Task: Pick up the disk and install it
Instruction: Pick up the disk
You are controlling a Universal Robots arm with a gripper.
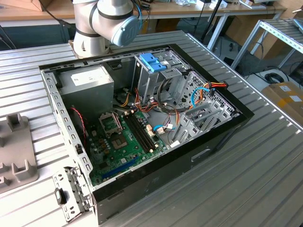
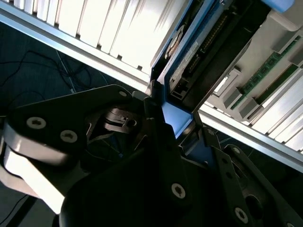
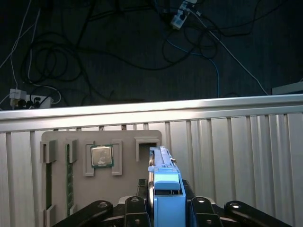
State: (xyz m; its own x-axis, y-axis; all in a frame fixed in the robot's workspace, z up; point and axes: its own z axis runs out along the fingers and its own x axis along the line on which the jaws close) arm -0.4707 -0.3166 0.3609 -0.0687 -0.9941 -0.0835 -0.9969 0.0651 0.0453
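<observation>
Between the two black fingers of the gripper, the disk is pinched by the sides of its blue carrier and is held on edge. Close to it, a grey tray is seen on the ribbed metal table, and a processor chip and a memory stick are seated in its slots. At the exterior view's right of the tray, an open computer case is placed, with a blue bracket on its metal cage.
</observation>
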